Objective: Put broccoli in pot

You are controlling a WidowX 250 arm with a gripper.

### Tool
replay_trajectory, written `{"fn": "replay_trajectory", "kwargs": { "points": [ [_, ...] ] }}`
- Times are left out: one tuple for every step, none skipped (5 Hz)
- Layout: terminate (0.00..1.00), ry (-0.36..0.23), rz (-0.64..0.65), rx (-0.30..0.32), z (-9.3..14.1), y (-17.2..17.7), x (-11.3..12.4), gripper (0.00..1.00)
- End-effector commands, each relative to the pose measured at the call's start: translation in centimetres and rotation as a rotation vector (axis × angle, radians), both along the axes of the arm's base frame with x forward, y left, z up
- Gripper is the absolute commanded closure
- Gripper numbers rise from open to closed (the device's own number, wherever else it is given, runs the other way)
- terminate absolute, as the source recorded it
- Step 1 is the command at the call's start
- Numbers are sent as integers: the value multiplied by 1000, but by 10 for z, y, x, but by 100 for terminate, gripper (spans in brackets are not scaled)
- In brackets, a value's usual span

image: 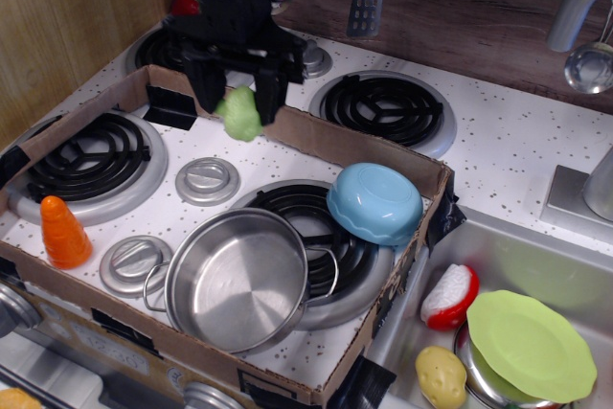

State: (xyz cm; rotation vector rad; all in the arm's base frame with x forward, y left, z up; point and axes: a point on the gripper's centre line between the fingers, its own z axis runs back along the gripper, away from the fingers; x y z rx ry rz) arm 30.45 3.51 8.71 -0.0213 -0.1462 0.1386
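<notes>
Light-green broccoli [240,114] hangs clenched between the two black fingers of my hand [237,102], lifted clear of the bench, already inside the cardboard wall [316,138]. Below and nearer the camera than my hand sits the steel pot [237,280], mouth up and empty, resting partly on a burner [321,237]. Beside it a blue bowl [374,203] lies overturned, which I judge I must steer around.

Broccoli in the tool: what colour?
Light green. The broccoli shows clearly in the observation.image view, held between the black tool fingers above the stove.
</notes>
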Motion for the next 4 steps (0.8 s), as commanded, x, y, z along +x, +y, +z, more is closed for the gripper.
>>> {"fn": "replay_trajectory", "kwargs": {
  "points": [
    [0, -58, 33, -5, 8, -15, -29, 100],
    [0, -51, 57, -1, 10, -23, -42, 100],
    [0, -77, 79, -1, 8, -29, -56, 100],
    [0, -77, 98, -15, 4, -33, -63, 100]
  ]
}}
